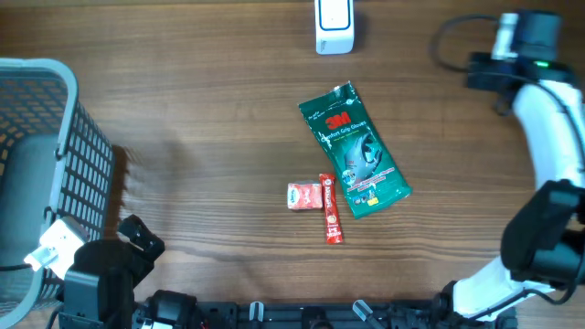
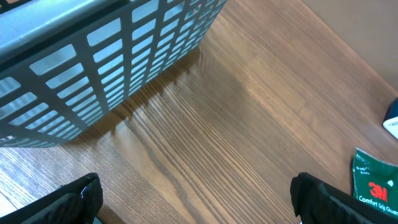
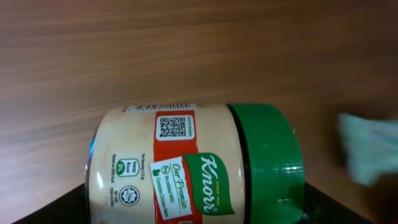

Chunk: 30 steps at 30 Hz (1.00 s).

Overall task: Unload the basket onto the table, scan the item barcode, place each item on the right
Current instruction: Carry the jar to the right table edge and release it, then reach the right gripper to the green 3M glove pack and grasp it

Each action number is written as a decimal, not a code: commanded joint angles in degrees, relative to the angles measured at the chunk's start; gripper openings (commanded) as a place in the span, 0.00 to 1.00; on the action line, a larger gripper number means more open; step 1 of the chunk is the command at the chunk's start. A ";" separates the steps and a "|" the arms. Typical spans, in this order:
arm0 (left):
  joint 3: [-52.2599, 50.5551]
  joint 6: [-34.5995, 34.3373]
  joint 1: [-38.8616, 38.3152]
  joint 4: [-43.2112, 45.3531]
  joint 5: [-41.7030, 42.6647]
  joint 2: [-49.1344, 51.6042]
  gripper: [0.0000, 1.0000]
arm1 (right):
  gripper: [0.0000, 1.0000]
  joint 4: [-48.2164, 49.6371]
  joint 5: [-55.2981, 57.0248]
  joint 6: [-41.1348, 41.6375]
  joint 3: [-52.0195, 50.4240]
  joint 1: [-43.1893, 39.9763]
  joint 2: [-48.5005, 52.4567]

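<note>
A Knorr jar point(image 3: 186, 168) with a cream body, a red and green label and a green lid point(image 3: 270, 162) lies sideways between the fingers of my right gripper point(image 3: 199, 208). The gripper is shut on it, base at the left finger and lid at the right. A QR code on the label faces the camera. Overhead, the right arm's wrist point(image 1: 523, 37) is at the far right of the table and hides the jar. The white scanner point(image 1: 334, 26) stands at the far middle edge. My left gripper point(image 2: 199, 202) hangs open over bare wood beside the basket.
A grey mesh basket point(image 1: 41, 137) fills the left side, close to the left arm, its wall point(image 2: 112, 56) showing in the left wrist view. A green 3M glove packet point(image 1: 355, 151), a small red-white packet point(image 1: 303, 196) and a red stick packet point(image 1: 330, 208) lie mid-table.
</note>
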 commanded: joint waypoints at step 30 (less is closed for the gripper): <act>0.37 -0.55 0.44 0.13 -0.13 -0.22 1.00 | 1.00 -15.37 -20.33 23.43 4.44 1.09 -11.50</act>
